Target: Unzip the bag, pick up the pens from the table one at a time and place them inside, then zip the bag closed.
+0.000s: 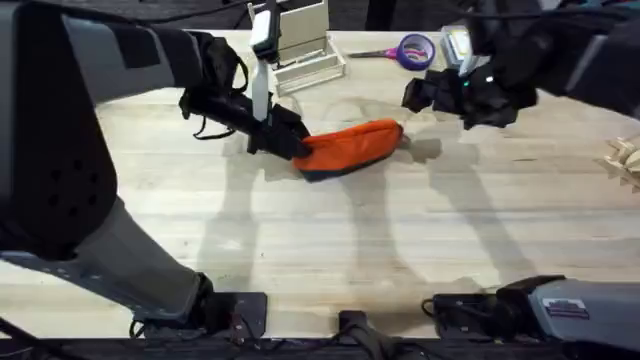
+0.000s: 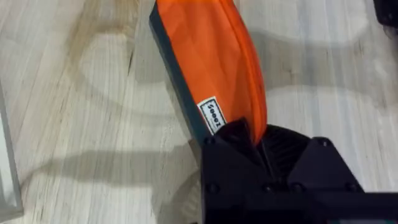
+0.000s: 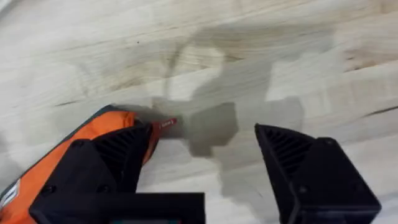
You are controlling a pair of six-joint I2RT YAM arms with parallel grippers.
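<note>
Overhead view: the orange pencil pouch [image 1: 350, 147] lies near the middle of the wooden tabletop [image 1: 330, 250], navy underside showing along its near edge. The left gripper [image 1: 292, 145] is clamped on the pouch's left end; the left wrist view confirms fabric pinched between its black fingers [image 2: 231, 138], just beside a small white label [image 2: 211, 115]. Judgement: this hold anchors the pouch so that the zipper can be drawn against it.

The right gripper [image 1: 432, 98] hangs just past the pouch's right end, above the table. In the right wrist view its fingers [image 3: 118, 152] stand wide apart with nothing between them, and a small red tab [image 3: 166, 124], probably the zipper pull, projects from the pouch tip near one finger. Judgement: the right gripper has just let go of that pull and is moving away; whether the zipper is presently open or shut cannot be told.

A purple roll of tape [image 1: 405, 50] and a white desk organiser [image 1: 305, 50] sit at the far edge. No pens can be made out on the table, so their whereabouts cannot be reported.
</note>
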